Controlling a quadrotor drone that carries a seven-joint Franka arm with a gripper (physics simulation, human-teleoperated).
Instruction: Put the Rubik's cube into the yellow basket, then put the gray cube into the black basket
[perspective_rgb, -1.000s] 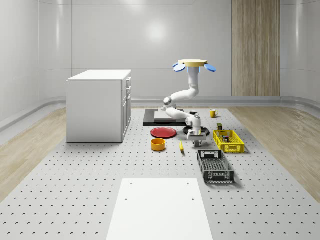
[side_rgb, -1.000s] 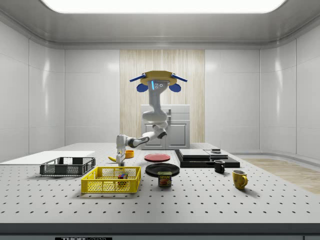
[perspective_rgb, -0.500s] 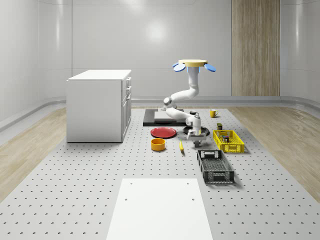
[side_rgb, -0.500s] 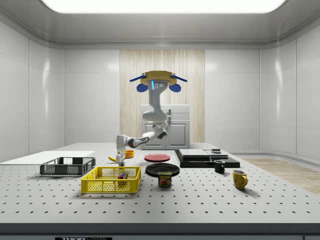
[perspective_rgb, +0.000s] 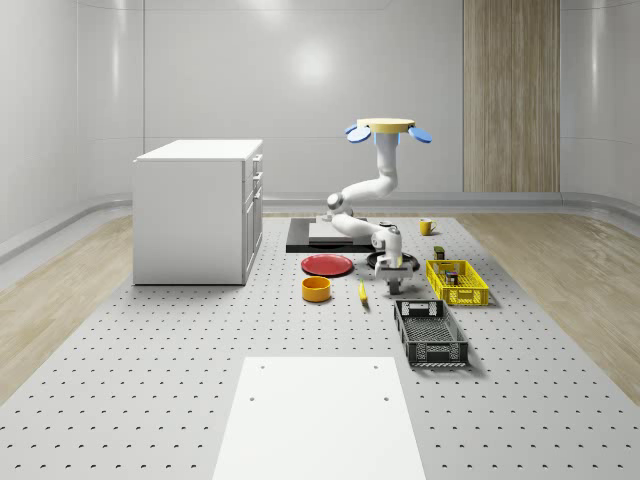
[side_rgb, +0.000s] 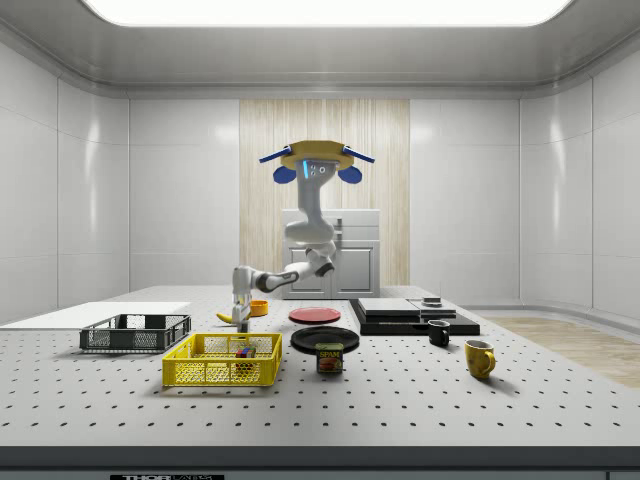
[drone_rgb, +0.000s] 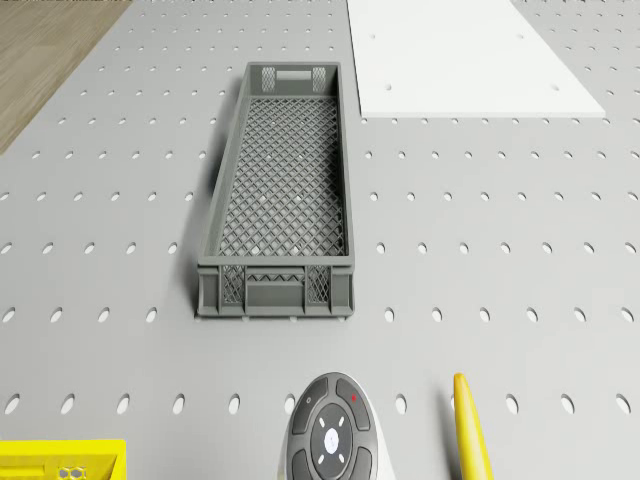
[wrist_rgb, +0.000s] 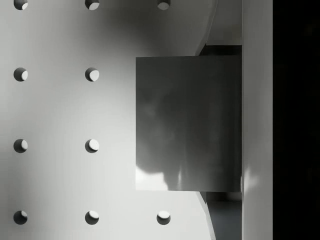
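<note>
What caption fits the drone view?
Drone hovers above the perforated table, looking down on the black basket beside a white panel.

- The gripper (perspective_rgb: 394, 283) sits slightly higher above the table (perspective_rgb: 200, 340) than a second ago, just off the yellow basket (perspective_rgb: 457, 283) on the whole-scene view's left
- The arm's elbow (perspective_rgb: 335, 205) has pulled in a touch, the forearm angling less steeply down to the wrist
- In the side view, the drone (side_rgb: 316, 160) hovers in its earlier spot, over the table's far part
</note>
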